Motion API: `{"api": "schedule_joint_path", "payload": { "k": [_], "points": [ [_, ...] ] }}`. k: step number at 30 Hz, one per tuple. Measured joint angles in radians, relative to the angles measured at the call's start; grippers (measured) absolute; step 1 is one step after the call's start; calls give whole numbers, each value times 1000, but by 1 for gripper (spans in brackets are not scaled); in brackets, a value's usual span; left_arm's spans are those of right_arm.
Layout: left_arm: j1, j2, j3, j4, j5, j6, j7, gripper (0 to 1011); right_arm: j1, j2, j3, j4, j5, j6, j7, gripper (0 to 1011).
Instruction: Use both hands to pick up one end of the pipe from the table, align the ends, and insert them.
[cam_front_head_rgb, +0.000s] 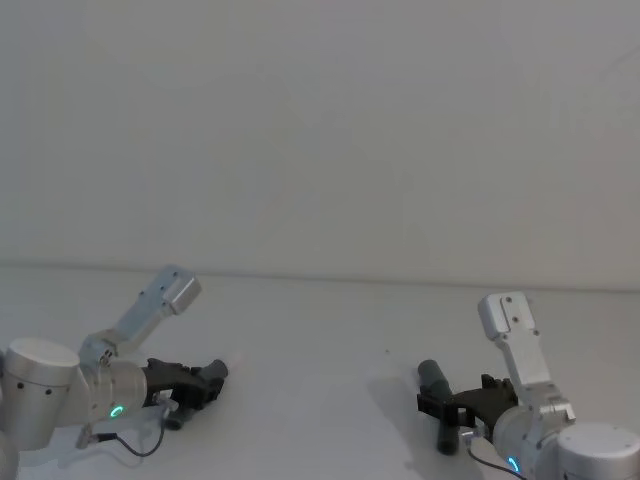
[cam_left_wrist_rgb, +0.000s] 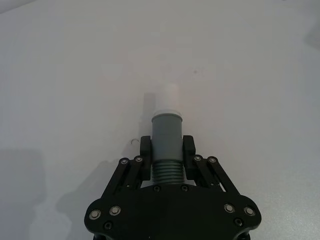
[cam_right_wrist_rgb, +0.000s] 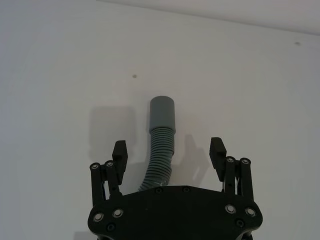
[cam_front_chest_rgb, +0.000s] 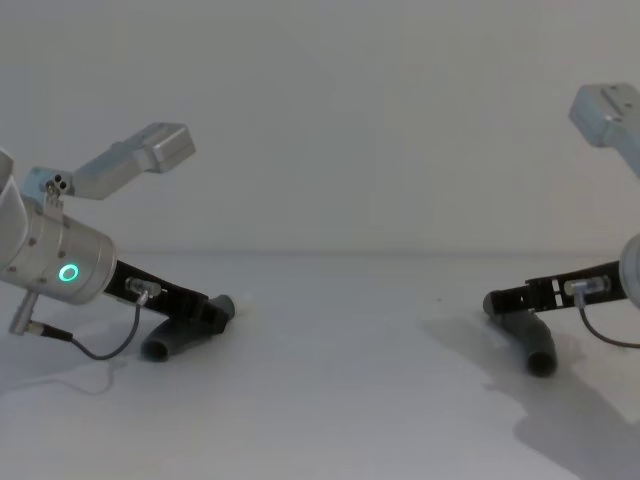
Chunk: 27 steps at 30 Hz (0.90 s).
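My left claw (cam_left_wrist_rgb: 167, 148) is clamped on the hose piece (cam_left_wrist_rgb: 166, 131) just behind its whitish tip (cam_left_wrist_rgb: 168, 97), low at the left of the surface (cam_left_wrist_rgb: 60, 75). My right claw (cam_right_wrist_rgb: 168, 149) gapes wide astride the cuffed hose piece (cam_right_wrist_rgb: 160, 155), which lies at the right.

There is one table (cam_front_head_rgb: 320, 330). There are two pipe pieces: the white-tipped piece (cam_left_wrist_rgb: 166, 131) and the grey-cuffed piece (cam_right_wrist_rgb: 161, 117). There are two grippers: the left gripper (cam_left_wrist_rgb: 167, 145) and the right gripper (cam_right_wrist_rgb: 168, 149).
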Motion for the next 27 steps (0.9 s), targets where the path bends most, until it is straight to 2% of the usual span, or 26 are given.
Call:
{"api": "schedule_joint_path", "payload": {
  "k": [27],
  "points": [
    [0,0,0,0,0,0,0,331,56,-32,3,110,-29,1,0,1000]
  ]
}}
